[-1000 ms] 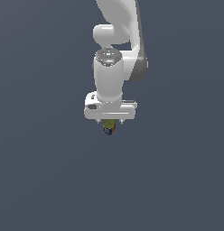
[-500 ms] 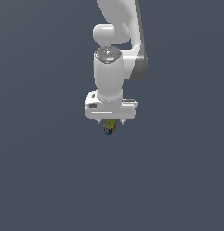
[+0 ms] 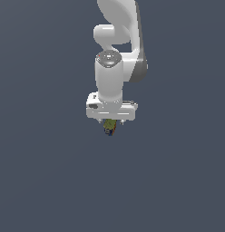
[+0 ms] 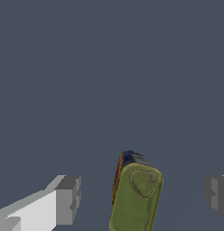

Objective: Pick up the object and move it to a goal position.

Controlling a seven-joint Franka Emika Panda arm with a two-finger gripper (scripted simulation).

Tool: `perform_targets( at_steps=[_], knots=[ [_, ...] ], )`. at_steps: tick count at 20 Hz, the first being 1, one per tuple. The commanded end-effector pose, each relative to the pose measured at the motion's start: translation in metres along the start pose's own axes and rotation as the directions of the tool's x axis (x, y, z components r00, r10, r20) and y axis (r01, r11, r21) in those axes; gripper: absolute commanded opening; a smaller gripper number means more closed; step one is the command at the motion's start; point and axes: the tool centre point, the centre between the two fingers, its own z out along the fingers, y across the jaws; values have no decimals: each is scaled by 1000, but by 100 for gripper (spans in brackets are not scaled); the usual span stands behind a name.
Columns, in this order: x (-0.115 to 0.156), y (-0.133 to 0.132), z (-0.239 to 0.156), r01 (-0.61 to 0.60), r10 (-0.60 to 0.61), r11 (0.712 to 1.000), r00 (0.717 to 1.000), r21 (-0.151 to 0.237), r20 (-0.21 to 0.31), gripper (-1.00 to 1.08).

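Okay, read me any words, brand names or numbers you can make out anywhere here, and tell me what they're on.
No text can be read.
Tin can: the wrist view shows its plain olive-green top and a sliver of dark blue label, with no lettering legible.
Tin can, exterior view: too small and blurred.
Arm and gripper: no markings.

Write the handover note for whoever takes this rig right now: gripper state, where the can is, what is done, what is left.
Gripper: open, fingers wide on either side of the can, clear gaps on both sides, no contact.
Can: standing on the plain grey surface, olive-green top toward the wrist camera, sitting nearer one finger than the other. In the exterior view only a bit of it shows under the hand.
Done: arm positioned above the can, fingers straddling it.
Left: close on the can, lift it, carry it to the goal. No goal marker is visible in either view.
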Motion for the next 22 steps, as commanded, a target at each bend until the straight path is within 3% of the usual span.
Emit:
perform_targets(
  at_steps=[1,12,22],
  knots=[
    [-8,1,9,-31,31,1000,1000,-2,5,100],
    [-58,10,52,-202,202,979,979,-20,24,100],
    [-67,11,60,-231,231,973,972,-25,28,100]
  ],
)
